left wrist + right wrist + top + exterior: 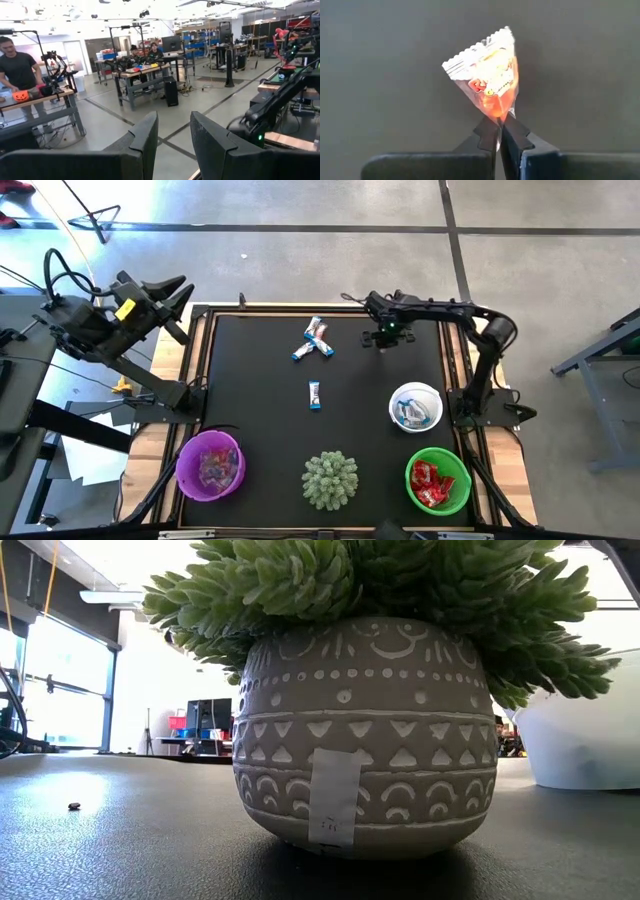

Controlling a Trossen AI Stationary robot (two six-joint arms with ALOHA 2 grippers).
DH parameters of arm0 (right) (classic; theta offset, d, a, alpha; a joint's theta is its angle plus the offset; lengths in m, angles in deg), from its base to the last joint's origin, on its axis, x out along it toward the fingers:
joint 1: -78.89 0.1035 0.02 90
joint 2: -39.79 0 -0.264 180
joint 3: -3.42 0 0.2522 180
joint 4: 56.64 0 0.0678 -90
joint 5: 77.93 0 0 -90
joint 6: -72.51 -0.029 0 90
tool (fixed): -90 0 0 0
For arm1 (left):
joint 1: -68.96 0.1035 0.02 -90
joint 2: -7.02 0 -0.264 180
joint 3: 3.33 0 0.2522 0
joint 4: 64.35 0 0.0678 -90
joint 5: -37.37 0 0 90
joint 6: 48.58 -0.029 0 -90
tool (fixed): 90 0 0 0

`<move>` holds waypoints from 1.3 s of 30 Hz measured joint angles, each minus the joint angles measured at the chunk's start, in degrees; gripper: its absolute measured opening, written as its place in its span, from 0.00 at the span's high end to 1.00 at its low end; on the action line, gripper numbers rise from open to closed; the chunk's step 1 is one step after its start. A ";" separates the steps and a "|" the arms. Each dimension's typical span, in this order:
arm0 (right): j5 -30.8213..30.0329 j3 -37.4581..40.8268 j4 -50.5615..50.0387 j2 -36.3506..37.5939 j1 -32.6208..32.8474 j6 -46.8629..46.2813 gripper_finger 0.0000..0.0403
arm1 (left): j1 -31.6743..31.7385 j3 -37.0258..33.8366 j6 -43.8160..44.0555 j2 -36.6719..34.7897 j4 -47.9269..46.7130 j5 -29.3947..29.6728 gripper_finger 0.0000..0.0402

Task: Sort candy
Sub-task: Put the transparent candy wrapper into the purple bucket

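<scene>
Black table point(260, 420), right jaws point(500, 131) pinched on a red candy point(492, 82), left jaws point(174, 142) narrowly apart off-table.

Left hand point(172, 142) parted, facing workshop; person point(19, 75) at bench.

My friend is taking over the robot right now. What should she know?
Right gripper: shut on a red candy, at the table's far side.
Left gripper: open, parked off the table's left edge, empty.
Done: candies lie in the purple bowl, white bowl and green bowl, the red-wrapped ones in the green.
Left: drop the held candy, probably in the purple bowl; then four blue-and-white candies on the mat, three far and one mid-table, likely for the white bowl.
</scene>
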State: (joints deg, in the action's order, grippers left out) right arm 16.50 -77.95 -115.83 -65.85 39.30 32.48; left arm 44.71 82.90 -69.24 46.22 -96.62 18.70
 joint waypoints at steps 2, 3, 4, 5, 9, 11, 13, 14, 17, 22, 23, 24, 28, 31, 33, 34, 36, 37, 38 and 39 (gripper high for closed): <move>0.20 -0.16 0.54 2.16 0.27 -0.37 0.99 | 0.01 0.00 0.76 -0.02 -1.48 -0.01 0.74; 0.19 -0.16 0.62 3.24 0.56 -0.69 1.00 | 0.02 0.00 1.55 -0.02 -2.88 -0.02 0.74; 0.11 -0.16 1.06 4.50 0.90 -1.00 1.00 | 0.02 0.00 2.86 -0.02 -4.65 -0.06 0.74; 0.08 -0.16 1.92 5.95 1.37 -1.29 0.99 | 0.00 0.00 4.58 -0.01 -6.52 -0.14 0.74; 0.10 -0.16 7.09 12.11 4.16 -2.12 1.00 | 0.00 -0.02 11.71 0.00 -12.63 -1.59 0.74; 0.03 -0.16 11.02 15.28 5.77 -2.19 1.00 | 0.00 -0.02 14.40 0.00 -14.65 -4.07 0.74; -0.31 -0.22 15.52 18.25 7.65 -2.62 1.00 | 0.01 -0.02 15.92 0.00 -15.70 -7.91 0.74; -0.60 -0.25 17.75 19.44 8.64 -2.89 1.00 | 0.00 -0.02 16.00 0.04 -16.18 -10.18 0.74; -2.77 -0.25 25.07 22.55 12.37 -3.09 1.00 | 0.02 -0.54 14.70 0.34 -16.23 -17.58 0.74; -6.70 -0.26 39.09 25.13 19.40 -1.02 1.00 | 0.00 -1.64 12.63 1.49 -14.55 -23.13 0.74; -7.51 -0.27 42.12 25.33 20.92 -0.19 1.00 | 0.00 -1.64 12.86 1.73 -14.05 -22.79 0.74; -8.16 -0.27 44.67 25.46 22.52 0.60 1.00 | 0.00 -1.64 13.40 2.16 -13.97 -22.58 0.74; -9.01 -0.27 53.82 25.46 28.18 4.23 1.00 | 0.02 -1.64 15.42 4.01 -8.12 -22.01 0.74; -9.19 -0.31 57.34 25.46 31.75 7.16 1.00 | 0.02 -1.62 15.54 6.13 -3.08 -22.16 0.74; -9.21 -0.31 59.02 25.45 33.90 9.55 1.00 | 0.02 -1.62 15.54 7.92 -0.51 -21.56 0.74; -9.21 -0.31 59.62 25.52 34.82 10.79 1.00 | 0.02 -1.62 15.56 8.87 0.47 -20.71 0.74; -9.19 -0.31 60.18 25.80 36.21 12.81 1.00 | 0.00 -1.62 15.92 10.89 3.23 -17.95 0.74; -9.16 -0.31 60.17 26.07 36.73 13.27 1.00 | 0.00 -1.62 16.42 12.09 5.01 -16.65 0.74; -9.19 -0.32 60.16 26.32 37.16 13.39 1.00 | 0.02 -1.64 17.28 13.29 6.83 -15.61 0.74; -9.21 -0.33 60.19 26.61 37.49 13.48 1.00 | 0.04 -1.66 17.78 14.32 8.65 -15.11 0.74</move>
State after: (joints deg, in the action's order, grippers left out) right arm 7.29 -78.28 -55.64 -39.24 76.78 45.96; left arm 44.75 81.24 -51.47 60.54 -87.98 3.59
